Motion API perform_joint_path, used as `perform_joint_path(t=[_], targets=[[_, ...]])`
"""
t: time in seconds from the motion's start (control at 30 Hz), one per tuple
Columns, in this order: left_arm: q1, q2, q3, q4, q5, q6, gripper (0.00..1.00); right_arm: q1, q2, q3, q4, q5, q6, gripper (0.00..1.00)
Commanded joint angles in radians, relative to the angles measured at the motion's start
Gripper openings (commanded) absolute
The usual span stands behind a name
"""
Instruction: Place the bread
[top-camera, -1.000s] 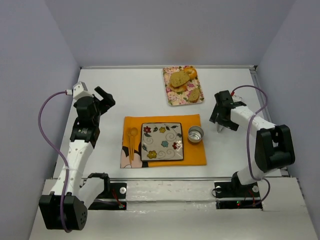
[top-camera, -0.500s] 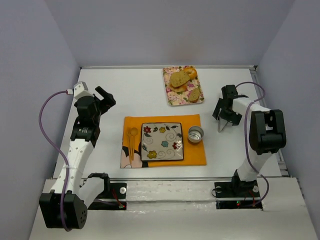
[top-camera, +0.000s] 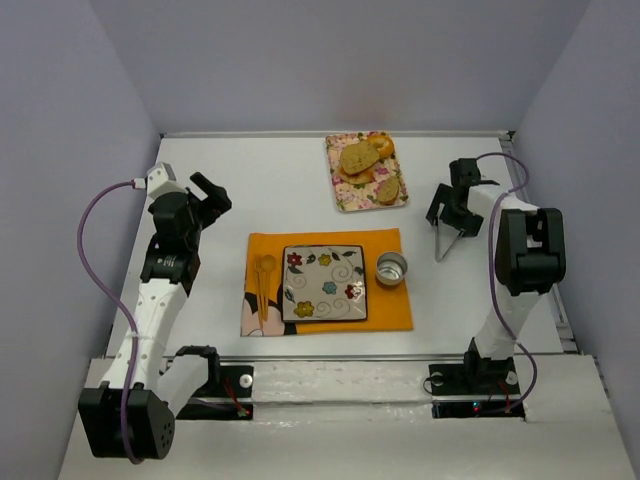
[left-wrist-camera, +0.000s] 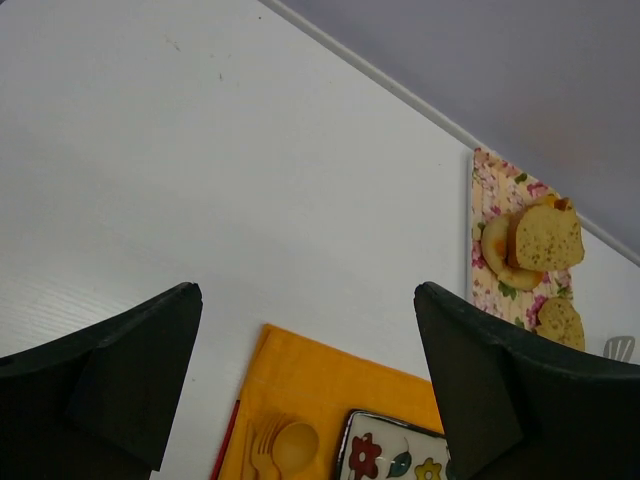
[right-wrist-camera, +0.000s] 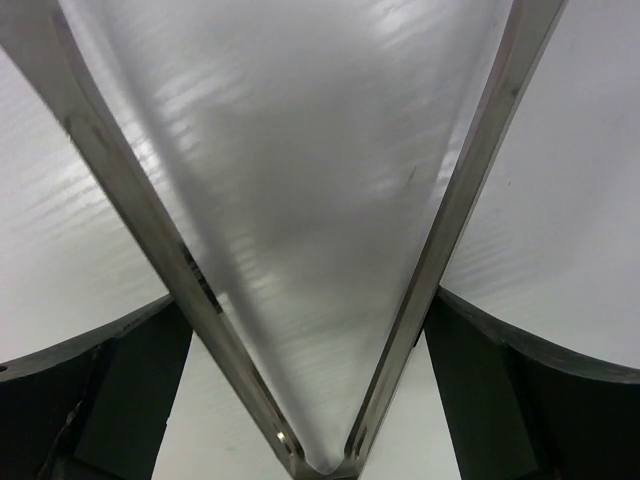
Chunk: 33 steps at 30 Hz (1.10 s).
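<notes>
Bread (top-camera: 360, 158) on floral tray (top-camera: 342, 196); right gripper (top-camera: 452, 214) wide over tongs (top-camera: 445, 241).

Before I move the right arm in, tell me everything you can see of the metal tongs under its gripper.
The tongs are bare polished steel: two flat, narrow arms joined at a rounded hinge and spreading into a V, unsqueezed. They lie flat on the white table, right of the orange mat, hinge end nearer the arm bases. The right gripper sits over their far end with one dark finger outside each arm; whether it touches them I cannot tell. Nothing is between the arms.
</notes>
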Motion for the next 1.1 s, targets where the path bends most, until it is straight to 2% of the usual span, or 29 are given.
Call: perform_joint_path(t=[0.0, 0.3, 0.43, 0.47, 0.53, 0.57, 0.7, 0.73, 0.77, 0.87, 1.0, 1.07], targets=[[0.004, -0.044, -0.006, 0.039, -0.014, 0.004, 0.99, -0.038, 0.047, 0.047, 0.025, -0.015, -0.039, 1.0], [0.004, -0.053, 0.0, 0.032, -0.023, 0.005, 0.99, -0.047, 0.131, 0.109, 0.03, -0.032, -0.062, 1.0], [0.004, -0.061, 0.0, 0.026, -0.028, 0.005, 0.99, -0.047, 0.136, 0.106, 0.042, -0.015, -0.068, 0.87], [0.004, -0.061, 0.0, 0.026, -0.028, 0.005, 0.99, -0.047, 0.133, 0.104, 0.047, -0.004, -0.068, 0.77], [0.004, -0.065, -0.002, 0.026, -0.028, 0.004, 0.99, -0.047, 0.111, 0.092, 0.066, 0.017, -0.072, 0.71], [0.004, -0.068, -0.002, 0.026, -0.026, 0.004, 0.99, -0.047, 0.099, 0.086, 0.079, 0.016, -0.08, 0.64], [0.004, -0.075, -0.005, 0.026, -0.017, 0.001, 0.99, -0.047, 0.002, 0.042, 0.149, -0.007, -0.114, 0.56], [0.004, -0.075, -0.005, 0.026, -0.015, -0.001, 0.99, -0.047, -0.048, 0.041, 0.149, -0.014, -0.126, 0.55], [0.004, -0.076, -0.005, 0.026, -0.014, -0.002, 0.99, -0.047, -0.076, 0.044, 0.148, -0.017, -0.135, 0.49], [0.004, -0.081, -0.008, 0.026, -0.009, -0.004, 0.99, -0.047, -0.209, 0.04, 0.137, -0.064, -0.161, 0.45], [0.004, -0.093, -0.014, 0.041, -0.003, 0.005, 0.99, -0.047, -0.386, 0.005, 0.113, -0.214, -0.192, 0.47], [0.004, -0.11, -0.028, 0.055, 0.004, 0.004, 0.99, -0.047, -0.442, -0.014, 0.091, -0.338, -0.209, 0.48]])
